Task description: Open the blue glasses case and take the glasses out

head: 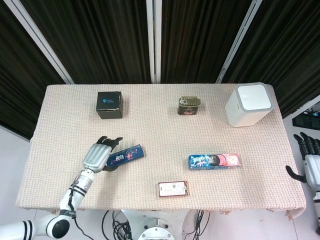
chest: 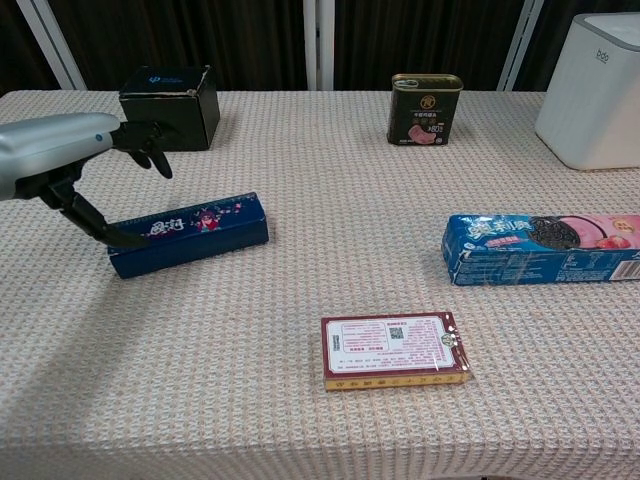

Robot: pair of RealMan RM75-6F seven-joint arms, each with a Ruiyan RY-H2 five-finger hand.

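Note:
The blue glasses case [head: 127, 155] [chest: 195, 232], a long dark-blue box with a printed lid, lies closed on the left half of the table. My left hand [head: 99, 155] [chest: 66, 158] is at its left end. The fingers are spread above and behind the case, and the thumb reaches down to the lid's left end; whether it touches is unclear. Nothing is gripped. My right hand [head: 310, 166] hangs off the table's right edge with its fingers extended and empty; the chest view does not show it. The glasses are hidden inside the case.
A black cube box [head: 110, 104] [chest: 170, 93] stands behind the case. A tin can [head: 189, 105] [chest: 425, 109] and a white appliance [head: 248, 105] [chest: 600, 90] stand at the back right. A cookie pack [head: 214, 161] [chest: 545, 248] and a small card box [head: 173, 189] [chest: 395, 351] lie in front.

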